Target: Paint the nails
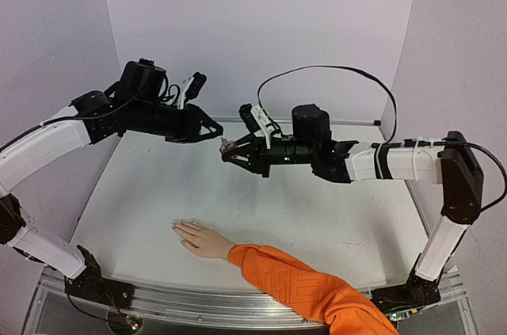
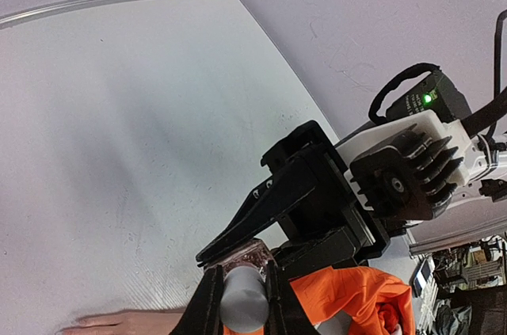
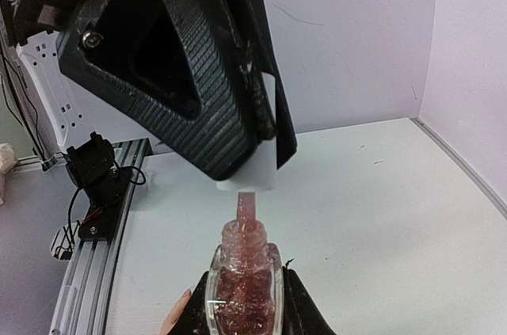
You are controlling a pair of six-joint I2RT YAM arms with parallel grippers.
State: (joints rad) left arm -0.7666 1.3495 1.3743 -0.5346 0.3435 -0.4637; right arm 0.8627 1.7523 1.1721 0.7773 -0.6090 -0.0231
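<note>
White bench (image 1: 317, 216), lilac walls. Mid-air at upper centre: left jaws clamped on white cap (image 3: 261, 170), right jaws clamped on bottle (image 3: 242, 291), well filled with pink glitter polish. Brush stem (image 3: 246, 210) seemingly still at the neck. Could scrape, drip or tip the bottle if pulled askew. Nails (image 1: 177, 228) at lower centre, well below, unpainted.

Overhead camera; close wrist cameras sharing bottle (image 3: 242, 295)

Left end effector (image 1: 215, 134) and right end effector (image 1: 229, 150) crowd mid-air; table (image 1: 135, 208) around hand (image 1: 198, 238) open.
</note>
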